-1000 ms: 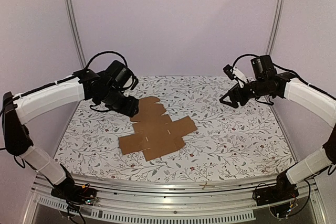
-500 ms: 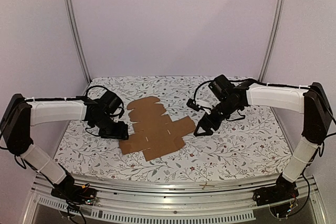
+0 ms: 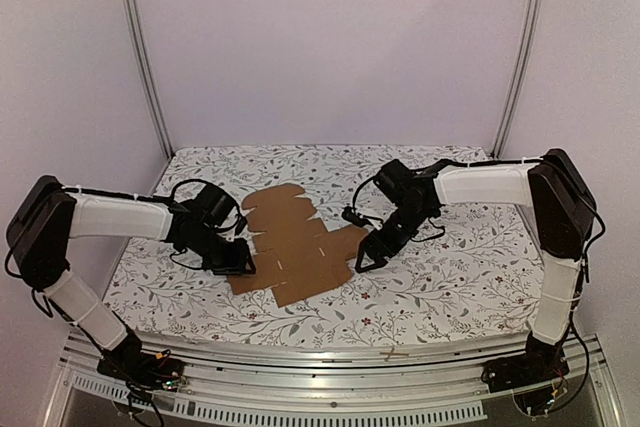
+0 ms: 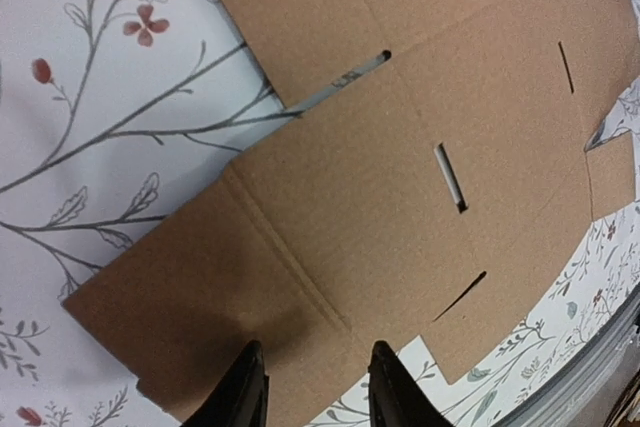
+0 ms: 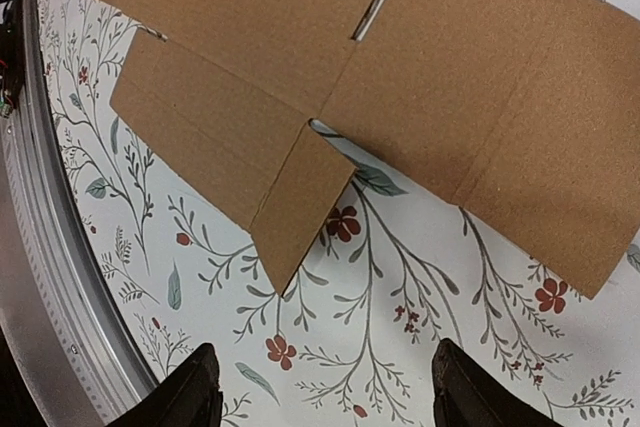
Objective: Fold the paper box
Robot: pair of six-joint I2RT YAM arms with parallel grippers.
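Observation:
The paper box [image 3: 300, 247] lies flat and unfolded on the floral table, a brown cross-shaped cardboard sheet with slots and creases. My left gripper [image 3: 236, 265] is low over the sheet's near-left flap. In the left wrist view its fingertips [image 4: 248, 387] stand a small gap apart above the paper box [image 4: 380, 177], with nothing pinched between them. My right gripper [image 3: 366, 259] hovers just off the sheet's right side. The right wrist view has that gripper [image 5: 325, 392] wide open over bare cloth, a small corner flap of the paper box [image 5: 400, 57] just ahead of it.
The floral tablecloth [image 3: 450, 277] covers the whole work surface. A metal rail [image 3: 330, 362] runs along the near edge. Pale walls and two upright posts [image 3: 140, 57] close in the back and sides.
Both arms came down to the sheet, the right one also inward. The left gripper moved to the near-left flap and its jaws narrowed. The right gripper swept from the far right to the sheet's right edge.

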